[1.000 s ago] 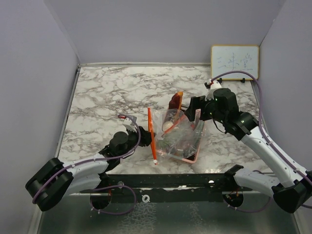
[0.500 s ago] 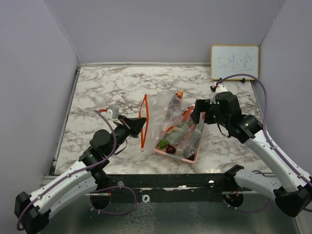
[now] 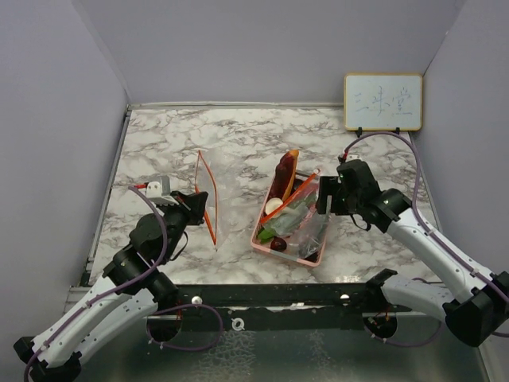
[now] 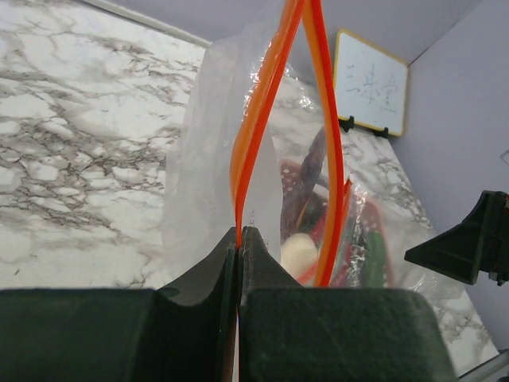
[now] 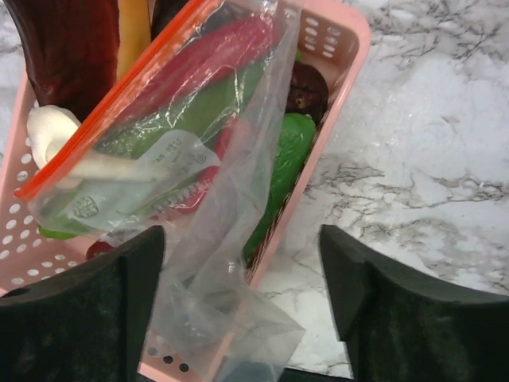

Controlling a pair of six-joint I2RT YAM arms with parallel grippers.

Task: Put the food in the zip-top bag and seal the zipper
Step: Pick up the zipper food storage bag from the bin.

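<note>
My left gripper (image 3: 196, 205) is shut on one side of the orange zipper rim of a clear zip-top bag (image 3: 206, 191), held upright left of the basket; the pinch shows in the left wrist view (image 4: 240, 235), with the bag's mouth (image 4: 318, 119) a narrow loop. The food lies in the pink basket (image 3: 312, 256): a maroon piece (image 5: 64, 48), red chili (image 5: 227, 44), green vegetable (image 5: 290, 151), white mushroom-like piece (image 5: 46, 131), dark round piece (image 5: 306, 83). A second clear bag with an orange strip (image 5: 119, 103) drapes over it. My right gripper (image 3: 323, 200) is open and empty above the basket's right edge (image 5: 242, 318).
A small whiteboard (image 3: 382, 102) stands at the back right against the wall. Grey walls close in the marble table (image 3: 175, 143) on the left, back and right. The basket's corner (image 5: 350, 32) borders bare marble on the right.
My left gripper has pulled the zip-top bag left, away from the basket. My right gripper has come down and is now closing over the basket.
</note>
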